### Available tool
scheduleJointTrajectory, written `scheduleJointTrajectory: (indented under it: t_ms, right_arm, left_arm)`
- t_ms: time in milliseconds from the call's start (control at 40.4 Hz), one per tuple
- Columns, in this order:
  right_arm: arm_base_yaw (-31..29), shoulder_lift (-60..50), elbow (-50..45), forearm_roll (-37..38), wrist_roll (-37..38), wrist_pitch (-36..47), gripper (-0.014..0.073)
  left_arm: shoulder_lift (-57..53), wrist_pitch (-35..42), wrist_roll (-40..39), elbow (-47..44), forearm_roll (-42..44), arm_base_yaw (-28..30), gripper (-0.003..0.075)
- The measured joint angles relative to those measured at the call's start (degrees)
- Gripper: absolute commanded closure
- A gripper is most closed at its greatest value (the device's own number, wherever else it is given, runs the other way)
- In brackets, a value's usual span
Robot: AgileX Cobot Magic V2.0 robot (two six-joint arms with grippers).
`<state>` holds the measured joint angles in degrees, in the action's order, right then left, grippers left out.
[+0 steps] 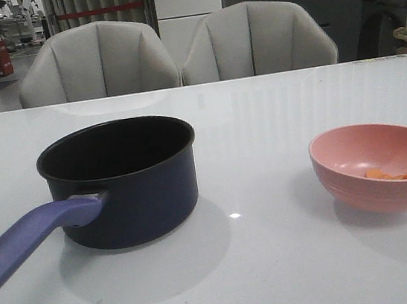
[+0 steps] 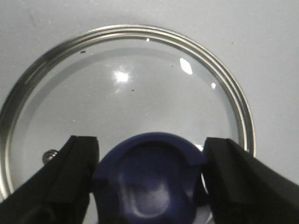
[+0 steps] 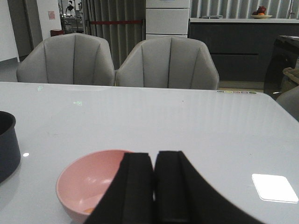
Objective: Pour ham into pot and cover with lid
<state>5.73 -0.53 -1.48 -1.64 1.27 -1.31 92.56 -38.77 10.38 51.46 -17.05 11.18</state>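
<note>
While the left gripper (image 2: 149, 182) hangs directly over the glass lid (image 2: 126, 93), its two black fingers (image 2: 70, 177) stand spread on either side of the blue knob (image 2: 149, 182), not visibly pressing it. Lid lies flat on the white table (image 2: 261, 37). Right gripper (image 3: 154, 186): fingers pressed together, holding nothing, with the pink bowl (image 3: 88, 182) just beyond the tips. Ham slices (image 1: 398, 173) sit in the bowl. Navy pot (image 1: 128, 180) stands uncovered, well apart from both grippers.
</note>
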Motion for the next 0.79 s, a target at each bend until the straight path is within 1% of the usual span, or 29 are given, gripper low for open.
scheduleJointTrajectory:
  t_ms: [149,347,545,669,793]
  right_arm:
    - [0.0,0.0,0.0,0.0,0.0,0.0,0.0444]
    - [0.0,0.0,0.0,0.0,0.0,0.0,0.0444]
    - [0.0,0.0,0.0,0.0,0.0,0.0,0.0444]
    - [0.0,0.0,0.0,0.0,0.0,0.0,0.0444]
    - [0.0,0.0,0.0,0.0,0.0,0.0,0.0444]
  left_arm:
    - [0.5,-0.2,0.6,0.0,0.3,0.0,0.0103]
    - [0.6,-2.4,0.7,2.0,1.4,0.0,0.0104]
    - [-0.5,-7.1,0.8,5.6,1.7,-0.3,0.0104]
    - [-4.7,-8.0,1.2,5.7,1.7,-2.0,0.0104]
    - [-11.6,-8.1,2.4,5.7,1.9,-3.8,0.0104]
